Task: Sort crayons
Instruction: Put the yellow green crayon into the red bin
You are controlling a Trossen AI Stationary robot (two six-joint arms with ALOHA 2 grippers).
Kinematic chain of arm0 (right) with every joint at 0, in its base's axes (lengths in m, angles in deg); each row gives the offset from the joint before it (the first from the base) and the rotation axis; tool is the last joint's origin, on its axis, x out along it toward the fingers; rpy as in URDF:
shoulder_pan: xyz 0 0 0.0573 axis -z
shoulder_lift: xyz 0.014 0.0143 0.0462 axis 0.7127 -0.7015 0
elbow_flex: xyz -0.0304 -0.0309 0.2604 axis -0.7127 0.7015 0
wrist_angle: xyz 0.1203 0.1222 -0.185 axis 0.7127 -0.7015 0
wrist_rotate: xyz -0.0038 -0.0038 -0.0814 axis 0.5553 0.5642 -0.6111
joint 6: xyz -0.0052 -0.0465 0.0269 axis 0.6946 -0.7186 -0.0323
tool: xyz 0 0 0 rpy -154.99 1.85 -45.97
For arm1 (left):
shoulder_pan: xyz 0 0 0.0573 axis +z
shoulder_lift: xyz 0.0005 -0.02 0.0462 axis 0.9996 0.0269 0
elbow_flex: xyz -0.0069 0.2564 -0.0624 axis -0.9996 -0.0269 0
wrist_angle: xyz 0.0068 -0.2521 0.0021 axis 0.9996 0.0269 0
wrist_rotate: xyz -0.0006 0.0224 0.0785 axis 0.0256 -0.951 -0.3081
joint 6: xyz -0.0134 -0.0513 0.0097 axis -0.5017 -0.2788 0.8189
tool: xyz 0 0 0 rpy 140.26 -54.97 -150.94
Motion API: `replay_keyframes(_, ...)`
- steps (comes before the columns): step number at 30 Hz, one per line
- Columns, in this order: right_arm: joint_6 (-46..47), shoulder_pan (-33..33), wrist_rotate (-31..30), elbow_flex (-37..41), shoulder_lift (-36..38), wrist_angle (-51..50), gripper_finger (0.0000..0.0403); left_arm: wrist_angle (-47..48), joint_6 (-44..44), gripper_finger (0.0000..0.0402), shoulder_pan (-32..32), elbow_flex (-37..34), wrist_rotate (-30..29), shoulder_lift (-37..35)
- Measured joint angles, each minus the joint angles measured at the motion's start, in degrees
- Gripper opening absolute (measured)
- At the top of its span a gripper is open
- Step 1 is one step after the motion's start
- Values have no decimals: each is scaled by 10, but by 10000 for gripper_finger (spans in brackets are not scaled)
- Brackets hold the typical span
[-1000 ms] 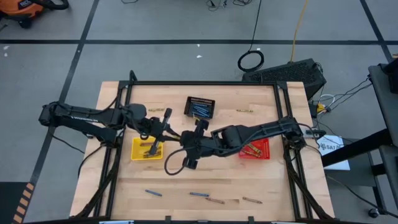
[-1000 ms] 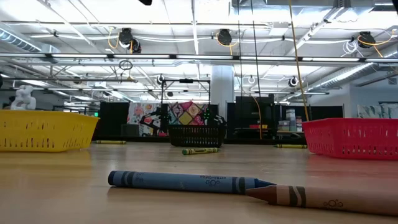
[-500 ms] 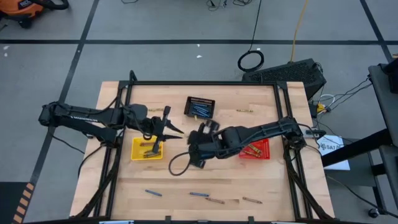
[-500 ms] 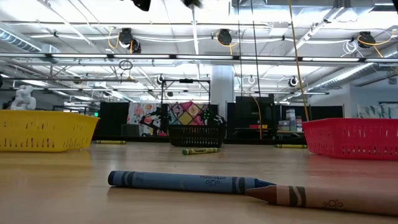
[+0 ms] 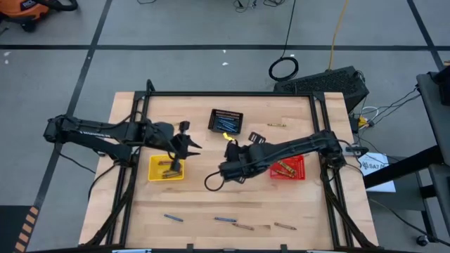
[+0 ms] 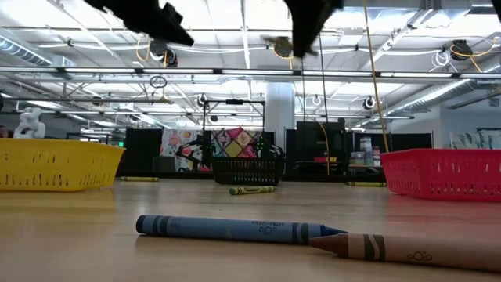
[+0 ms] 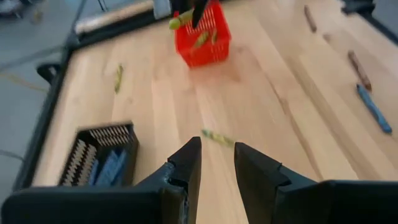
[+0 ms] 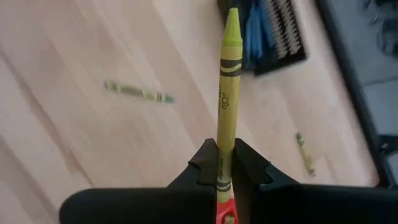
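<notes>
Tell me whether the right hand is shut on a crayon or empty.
Shut on one. In the right wrist view the right hand pinches a yellow-green crayon between its fingers, the tip sticking out forward.

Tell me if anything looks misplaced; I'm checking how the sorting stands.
Several crayons still lie loose: four along the table's near edge, like the blue crayon, one on each side of the black basket, and one in front of it. The right gripper holds a yellow-green crayon. The left gripper hangs part open over the table beside the yellow basket.

Three baskets (image 5: 226,121); four loose crayons (image 5: 225,220) along the near edge.
</notes>
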Motion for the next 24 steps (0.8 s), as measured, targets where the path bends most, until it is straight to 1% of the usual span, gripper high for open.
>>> replay_keyframes(3,-1,10,29,53,-1,-1,0,26,-14,101,0,0,0,0)
replay_keyframes(8,19,23,54,140,4,3,0,48,-24,101,0,0,0,0)
replay_keyframes(11,43,29,59,195,25,4,0,56,-24,101,0,0,0,0)
replay_keyframes(15,86,30,59,280,89,19,0,56,-24,101,0,0,0,0)
replay_keyframes(18,111,29,60,354,158,66,1,56,-24,101,0,0,0,0)
replay_keyframes(21,115,32,93,438,225,132,1,56,-26,101,0,0,0,0)
replay_keyframes(24,118,34,135,521,274,185,1,56,-26,101,0,0,0,0)
